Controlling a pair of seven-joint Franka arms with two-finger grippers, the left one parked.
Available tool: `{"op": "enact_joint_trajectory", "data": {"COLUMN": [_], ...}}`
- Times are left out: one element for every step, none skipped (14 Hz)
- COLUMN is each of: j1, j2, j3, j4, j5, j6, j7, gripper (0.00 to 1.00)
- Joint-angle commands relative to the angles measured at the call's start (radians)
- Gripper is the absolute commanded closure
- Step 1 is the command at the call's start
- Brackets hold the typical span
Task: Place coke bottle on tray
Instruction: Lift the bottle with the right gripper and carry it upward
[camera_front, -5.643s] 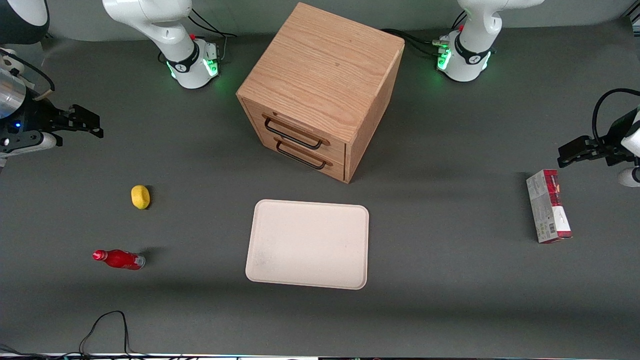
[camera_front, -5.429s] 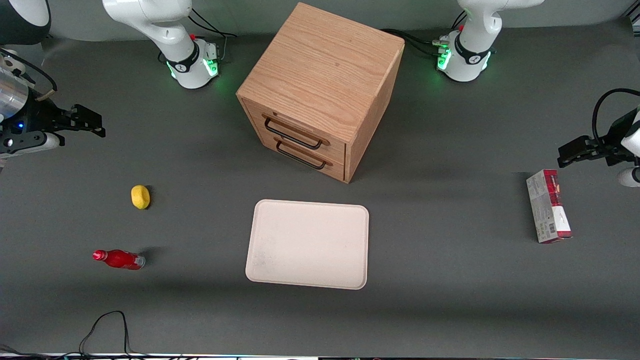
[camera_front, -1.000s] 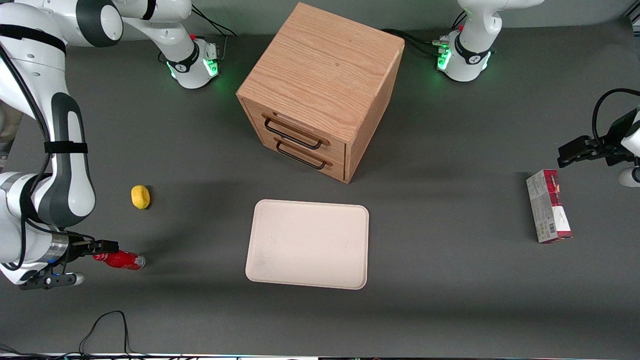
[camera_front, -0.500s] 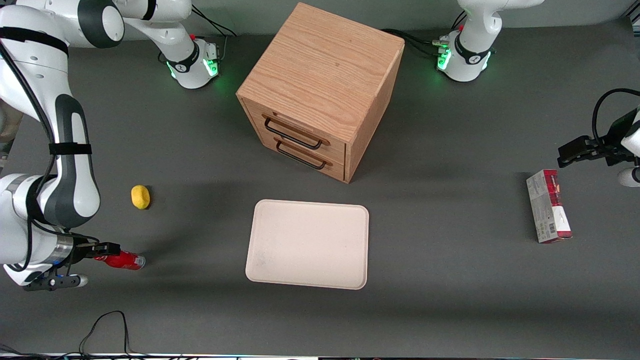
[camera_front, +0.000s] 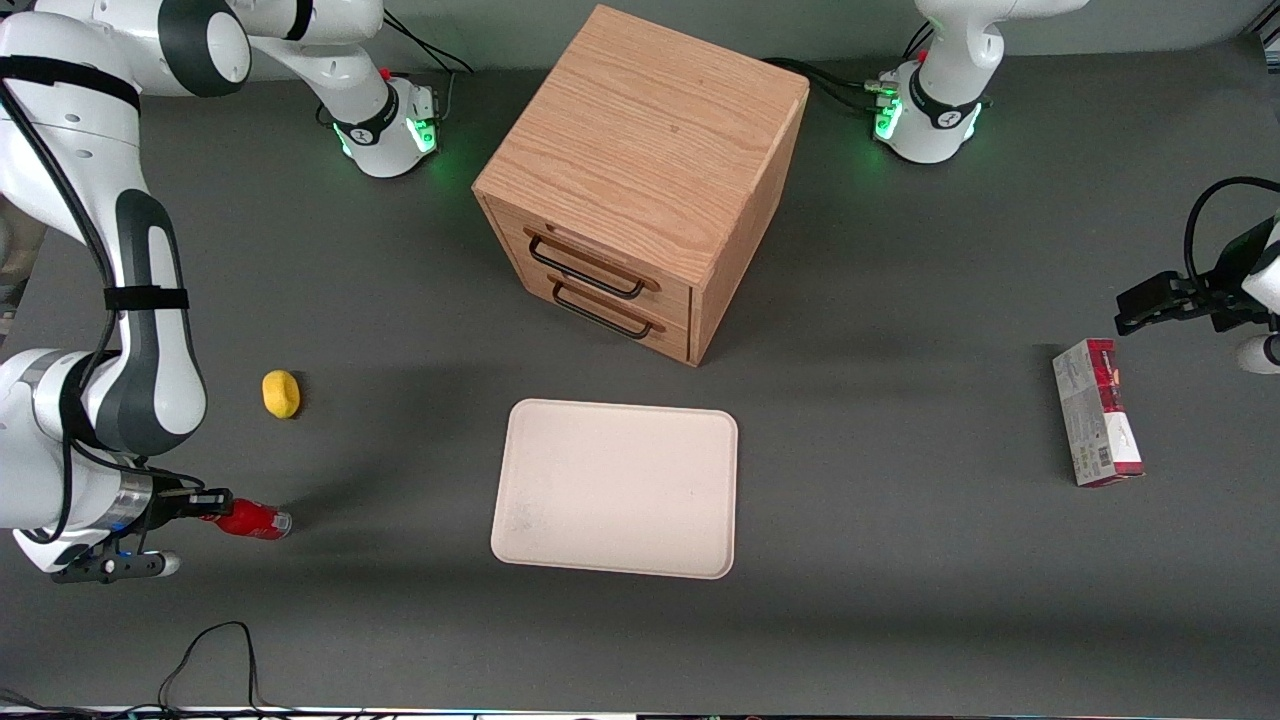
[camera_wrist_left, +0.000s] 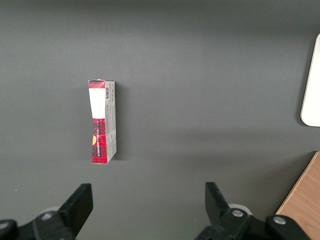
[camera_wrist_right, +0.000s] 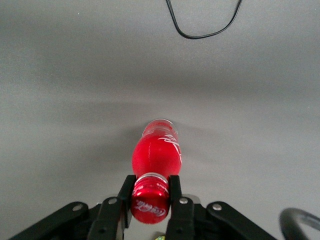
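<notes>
The coke bottle (camera_front: 252, 521) stands upright on the dark table toward the working arm's end, red with a silvery base end. My right gripper (camera_front: 211, 505) is well above the table at its cap end. In the right wrist view the two black fingers (camera_wrist_right: 126, 189) press on either side of the red cap, so the gripper (camera_wrist_right: 150, 183) is shut on the coke bottle (camera_wrist_right: 156, 152), which rests on the table. The cream-white tray (camera_front: 615, 490) lies flat in the middle of the table, well apart from the bottle, with nothing on it.
A yellow lemon-like lump (camera_front: 281, 393) lies farther from the front camera than the bottle. A wooden two-drawer cabinet (camera_front: 640, 170) stands past the tray. A red-and-grey carton (camera_front: 1097, 412) lies toward the parked arm's end. A black cable (camera_front: 210, 650) loops at the table's front edge.
The right arm came down from high at the table's end to the bottle. In the last second the gripper slid onto the cap end and closed on it. The bottle has not moved.
</notes>
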Motion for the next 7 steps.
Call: {"op": "enact_joint_trajectory", "data": {"j1": [0.007,0.01,0.01,0.016,0.028,0.037,0.042], "j2": [-0.011,-0.022,-0.042,-0.071,-0.123,-0.166,-0.215], "j3": [-0.004,-0.004,-0.003,-0.001,-0.001,-0.001,-0.001], "j4": [0.0,0.0,0.006,0.006,0.001,0.001,-0.002], "j5": [0.011,0.012,0.012,0.008,0.002,0.0,0.0], "j6": [-0.011,-0.033,-0.072,-0.12,-0.19,-0.258,-0.315], "j7": [0.023,0.027,0.043,0.059,0.052,0.052,0.047], "gripper": [1.0,1.0,1.0,1.0,1.0,1.0,1.0]}}
